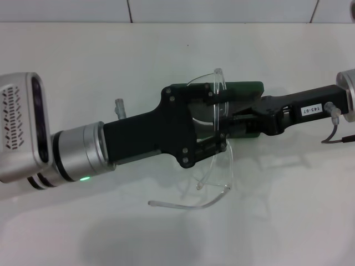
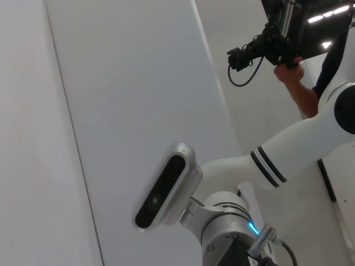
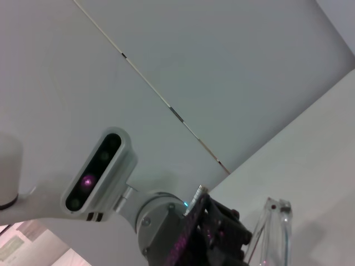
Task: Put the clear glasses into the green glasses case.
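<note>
The clear glasses (image 1: 224, 166) hang above the table, their front running across between both grippers and one thin arm trailing toward me. From the right, my right gripper (image 1: 235, 119) reaches in and is shut on the middle of the glasses' front. My left gripper (image 1: 217, 123) comes from the left with its two black fingers (image 1: 206, 97) spread apart, one on each side of that middle section. The green glasses case (image 1: 247, 88) lies on the table under both grippers and is mostly hidden; I cannot tell how its lid stands. A clear edge of the glasses (image 3: 275, 224) shows in the right wrist view.
The white table (image 1: 277, 210) ends at a tiled wall (image 1: 222, 10) at the back. A person holding a camera rig (image 2: 280, 39) stands beyond the robot's right arm (image 2: 288, 149) in the left wrist view.
</note>
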Robot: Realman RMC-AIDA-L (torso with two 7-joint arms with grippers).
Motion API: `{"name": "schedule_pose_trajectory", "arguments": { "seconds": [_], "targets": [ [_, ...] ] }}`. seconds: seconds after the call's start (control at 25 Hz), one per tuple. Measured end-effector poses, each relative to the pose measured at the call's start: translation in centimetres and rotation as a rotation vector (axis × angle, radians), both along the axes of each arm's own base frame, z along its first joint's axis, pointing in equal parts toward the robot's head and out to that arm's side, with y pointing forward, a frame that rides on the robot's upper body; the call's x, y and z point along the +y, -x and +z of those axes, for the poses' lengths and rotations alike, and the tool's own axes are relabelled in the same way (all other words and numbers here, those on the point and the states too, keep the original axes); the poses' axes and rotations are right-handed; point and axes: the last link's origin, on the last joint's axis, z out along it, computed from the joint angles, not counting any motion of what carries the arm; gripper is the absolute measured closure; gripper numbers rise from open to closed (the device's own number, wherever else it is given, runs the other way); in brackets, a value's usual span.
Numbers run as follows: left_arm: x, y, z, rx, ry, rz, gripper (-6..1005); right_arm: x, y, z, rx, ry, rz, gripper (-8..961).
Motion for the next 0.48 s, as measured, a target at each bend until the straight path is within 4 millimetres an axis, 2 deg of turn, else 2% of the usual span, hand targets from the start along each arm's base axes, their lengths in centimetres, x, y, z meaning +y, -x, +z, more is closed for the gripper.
{"name": "schedule_pose_trajectory", "arguments": {
  "seconds": [0.28, 0.48],
  "targets": [
    [-0.14, 0.07, 0.05, -0.003, -0.008, -0.006, 537, 0.05, 0.13, 0.02, 0.003, 0.001, 0.0, 899],
    [-0.45, 0.0, 0.95, -0.083, -0.04, 0.006, 537, 0.39, -0.11, 0.62, 0.043, -0.036, -0.034, 899]
  ]
}}
